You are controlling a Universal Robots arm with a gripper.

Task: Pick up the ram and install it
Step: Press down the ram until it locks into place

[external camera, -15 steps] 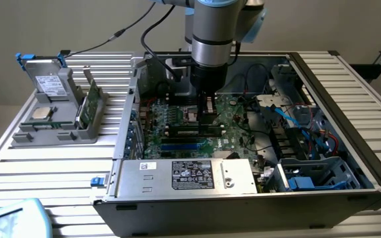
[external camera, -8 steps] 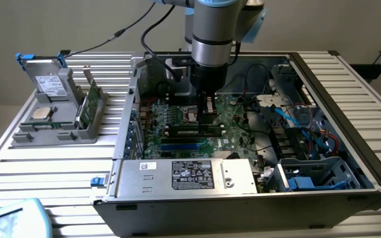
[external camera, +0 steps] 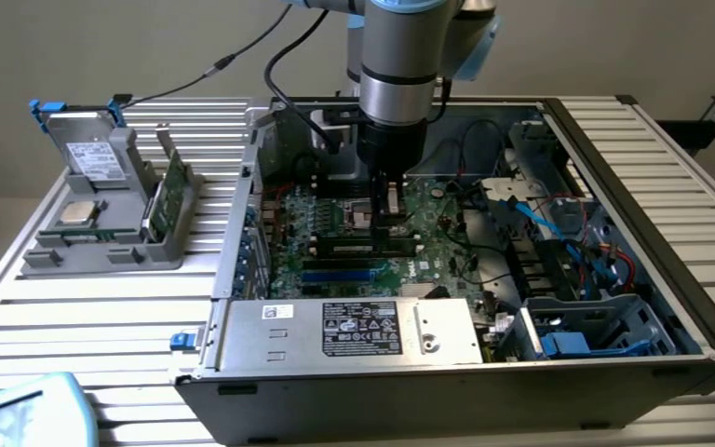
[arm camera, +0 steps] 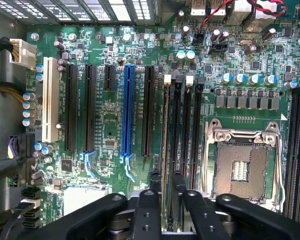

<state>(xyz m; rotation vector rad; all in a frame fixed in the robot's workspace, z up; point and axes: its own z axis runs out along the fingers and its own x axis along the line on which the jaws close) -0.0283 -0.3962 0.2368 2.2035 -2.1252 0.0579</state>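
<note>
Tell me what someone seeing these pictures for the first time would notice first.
The arm reaching straight down into the open computer case, its gripper just above the green motherboard. In the wrist view the gripper's fingers flank a thin stick, apparently the ram, standing edge-on over a black slot beside the empty silver processor socket. On the exterior view's left, a grey holder stands on the table.

I see a plain grey wall (external camera: pixel 109 42) across the top of the frame. Below it sits a table (external camera: pixel 97 307) made of long silver slats, reaching the left and right edges. The light is soft and even. A pale blue thing (external camera: pixel 16 410) peeks in at the lower left corner.
</note>
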